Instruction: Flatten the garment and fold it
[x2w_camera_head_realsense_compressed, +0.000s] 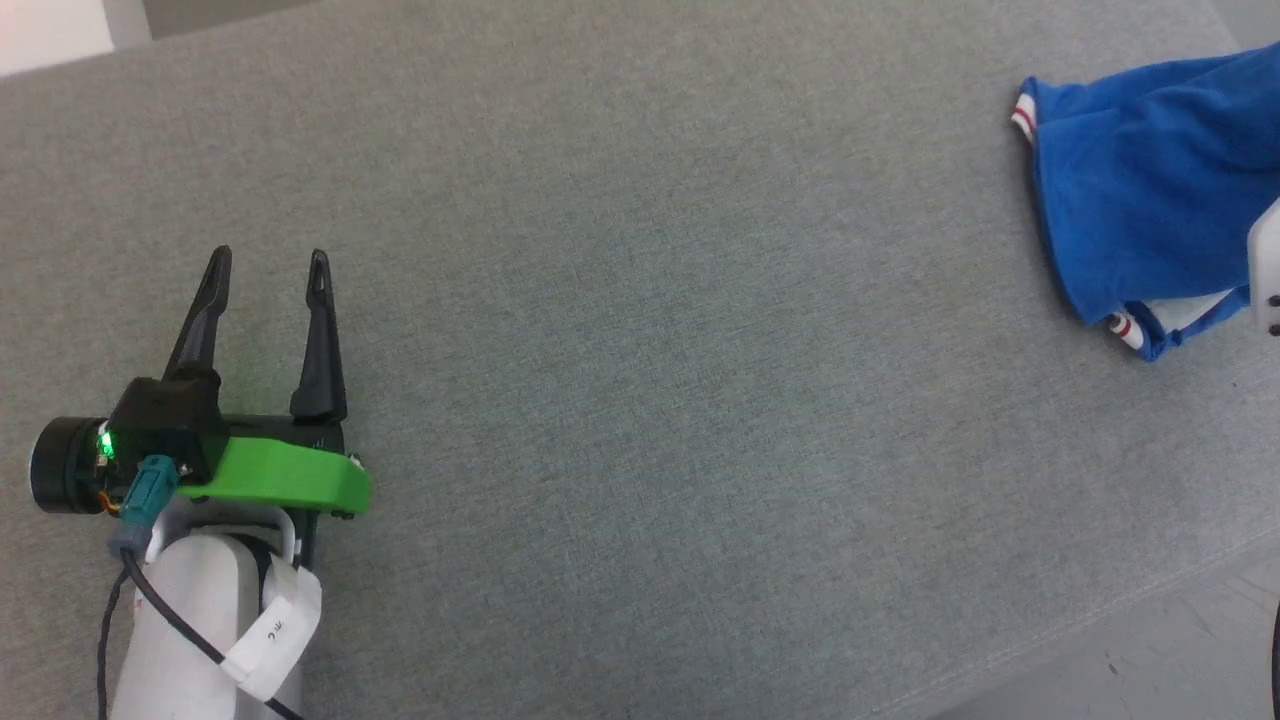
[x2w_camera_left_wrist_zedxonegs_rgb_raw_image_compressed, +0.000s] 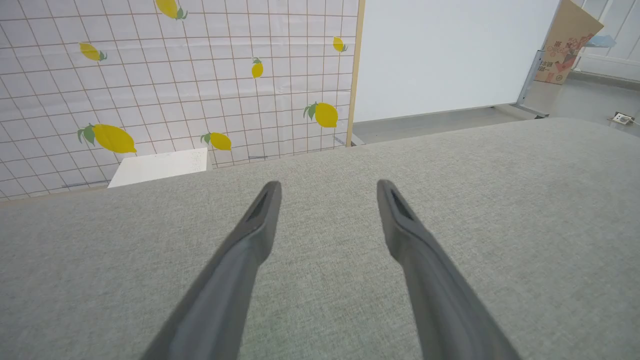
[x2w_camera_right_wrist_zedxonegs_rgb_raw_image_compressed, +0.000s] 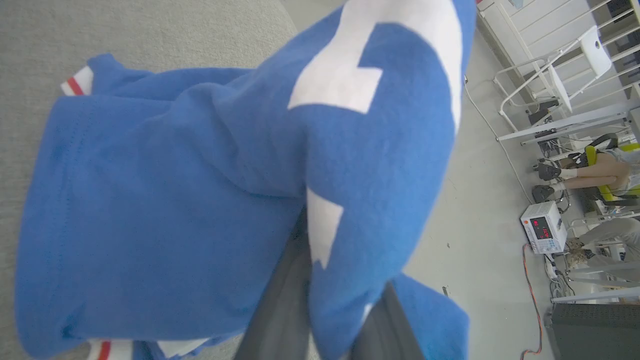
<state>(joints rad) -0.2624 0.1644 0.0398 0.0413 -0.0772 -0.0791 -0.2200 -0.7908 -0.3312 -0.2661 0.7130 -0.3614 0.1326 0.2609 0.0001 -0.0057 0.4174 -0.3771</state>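
Right end of the grey cushion (x2w_camera_head_realsense_compressed: 640, 400): I find the garment (x2w_camera_head_realsense_compressed: 1140, 190) bunched up, royal blue, partly cut off from my head view.
Garment trim: red-and-white striped cuffs show at two spots, one at the bundle's corner toward the cushion's middle, one at its corner nearer the cushion's front edge.
Garment print: from the right wrist I see big white blocks of print on the blue knit, on a fold seen against the floor (x2w_camera_right_wrist_zedxonegs_rgb_raw_image_compressed: 480, 210) beyond the cushion's end.
Right gripper (x2w_camera_right_wrist_zedxonegs_rgb_raw_image_compressed: 332, 300): narrow, pinched on the garment; a blue fold runs down between its two dark fingers (x2w_camera_right_wrist_zedxonegs_rgb_raw_image_compressed: 280, 315) and covers their tips.
Left gripper (x2w_camera_head_realsense_compressed: 270, 255): spread wide, nothing between the fingers, over bare fabric near the cushion's left end, well apart from the garment.
Left fingertips: they are held above the cushion, not touching it.
Left wrist mount: green bracket (x2w_camera_head_realsense_compressed: 285, 480) behind the fingers, a small green light lit beside it.
Beyond the cushion's back edge: tiled panel with lemon print (x2w_camera_left_wrist_zedxonegs_rgb_raw_image_compressed: 150, 90), a plain white board (x2w_camera_left_wrist_zedxonegs_rgb_raw_image_compressed: 450, 55) next to it, a cardboard box (x2w_camera_left_wrist_zedxonegs_rgb_raw_image_compressed: 567, 45) further along.
Off the cushion's right end: a small instrument with red digits (x2w_camera_right_wrist_zedxonegs_rgb_raw_image_compressed: 542, 232) on the floor, and a seated person's legs (x2w_camera_right_wrist_zedxonegs_rgb_raw_image_compressed: 585, 175).
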